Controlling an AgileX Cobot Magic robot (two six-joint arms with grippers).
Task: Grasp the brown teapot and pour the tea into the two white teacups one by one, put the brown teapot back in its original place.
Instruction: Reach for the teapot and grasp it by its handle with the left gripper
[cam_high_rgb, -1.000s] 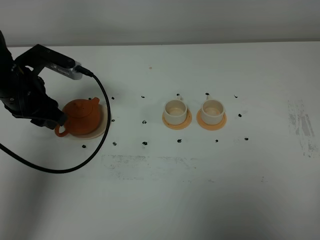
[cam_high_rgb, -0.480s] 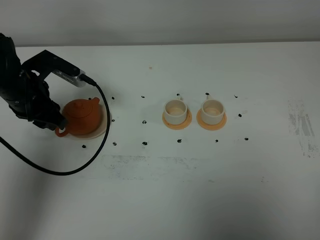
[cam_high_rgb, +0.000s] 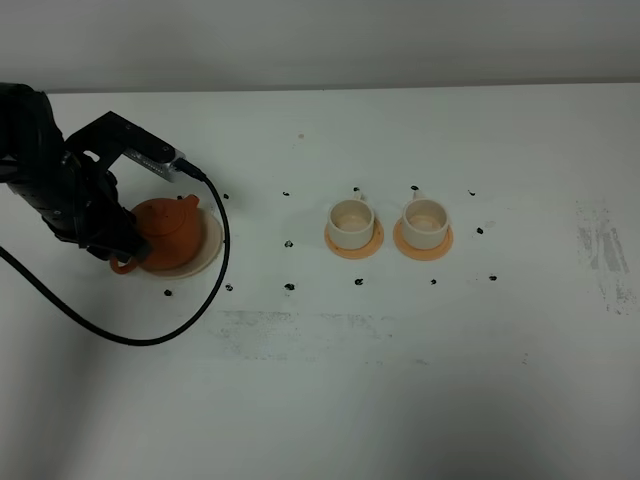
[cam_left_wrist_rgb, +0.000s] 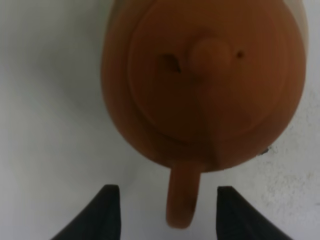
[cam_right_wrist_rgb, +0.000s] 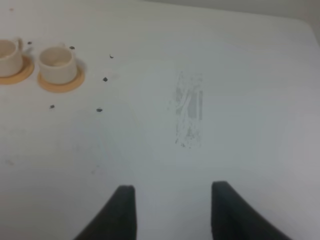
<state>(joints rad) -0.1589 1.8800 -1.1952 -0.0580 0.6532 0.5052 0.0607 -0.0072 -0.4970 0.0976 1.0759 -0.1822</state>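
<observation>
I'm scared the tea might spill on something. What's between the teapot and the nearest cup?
The saucer's rim, the arm's black cable, a few black marks and bare table, in the high view.

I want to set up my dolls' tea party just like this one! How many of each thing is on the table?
Brown teapot: 1
White teacups: 2
Orange coasters: 2
Beige saucer: 1
Total: 6

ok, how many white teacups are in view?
2. The left teacup sits on the left coaster near the table's middle. The right teacup sits on the right coaster beside it, not touching. No sign of a hidden third.
</observation>
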